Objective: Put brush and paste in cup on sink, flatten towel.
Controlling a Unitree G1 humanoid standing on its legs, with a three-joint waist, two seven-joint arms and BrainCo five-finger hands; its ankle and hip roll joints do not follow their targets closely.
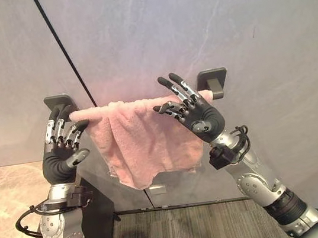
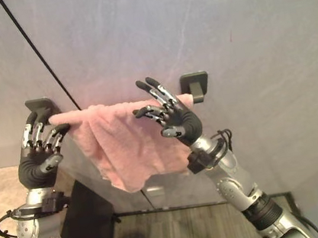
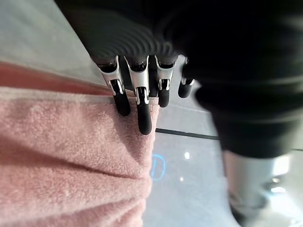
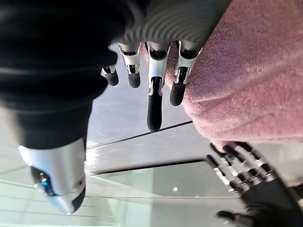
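Grey wall [image 1: 193, 24] rail's pink towel [image 1: 141, 142] hangs between open left robot hand [image 1: 61, 148] and open right robot hand [image 1: 197, 116]

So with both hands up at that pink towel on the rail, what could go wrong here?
The pink towel hangs bunched and lopsided on its rail, so a sideways tug from the left hand or right hand might slide it off. Fingertips could also snag the fluffy cloth, dragging it unevenly rather than flattening it.

Both arms reached up and forward, wrists bent back, palms toward the wall. The left hand [image 1: 61, 147] was raised at the left with fingers loosely bent and spread. The right hand [image 1: 194, 111] was raised at the right, fingers extended and fanned apart.
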